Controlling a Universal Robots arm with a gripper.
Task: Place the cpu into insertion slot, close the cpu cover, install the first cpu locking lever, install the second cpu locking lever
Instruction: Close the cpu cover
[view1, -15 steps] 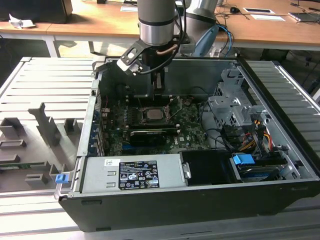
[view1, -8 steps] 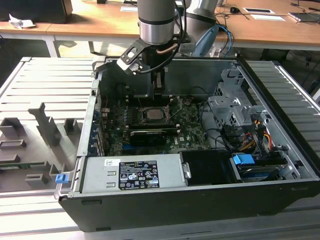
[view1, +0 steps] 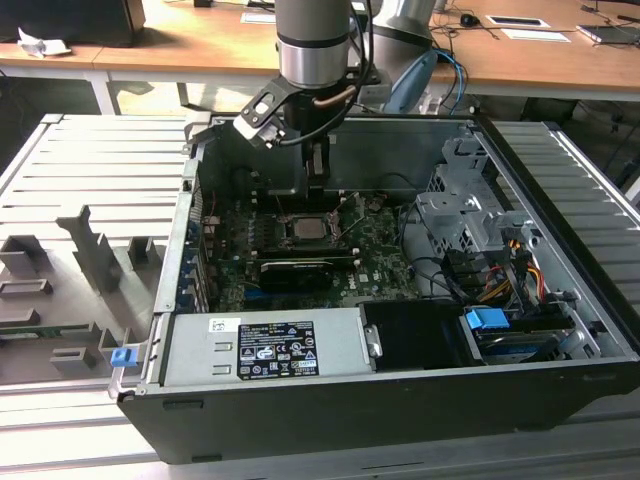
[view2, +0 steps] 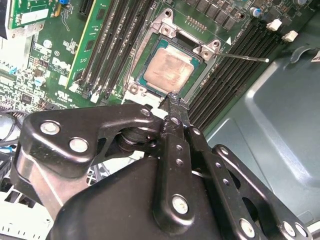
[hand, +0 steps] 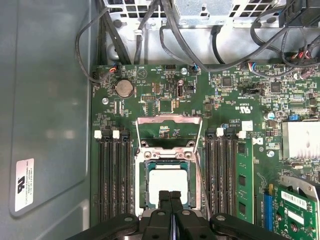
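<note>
Cpu: where is it?
— Lying flat in the insertion slot, pale top up, amid the green circuit board. It shows in the second wrist view too, and in the exterior view it is a small pale square deep in the computer case.

And the hand?
— Narrow. In both wrist views its two fingertips are pressed together at the socket's edge nearest the cameras. They pinch nothing; I cannot tell whether they touch the rim (the tips themselves cover that spot).

What is hidden?
— The black linkage blocks the near side of the socket in both wrist views, and the fingertips cover a strip of the chip's near edge. In the exterior view the hand hangs from the arm just behind the socket, and the parts around the chip are too small to separate.

Is the cpu cover down?
— It looks raised at the socket's far side in the first wrist view; green board shows through its window.

Any lever?
— One locking lever, a thin rod, sticks out from a socket corner across the memory slots. Which of the two it is, I cannot tell.

Anything else cut off?
— The case rests on a grey ribbed worktop, cropped at the frame's edges.
</note>
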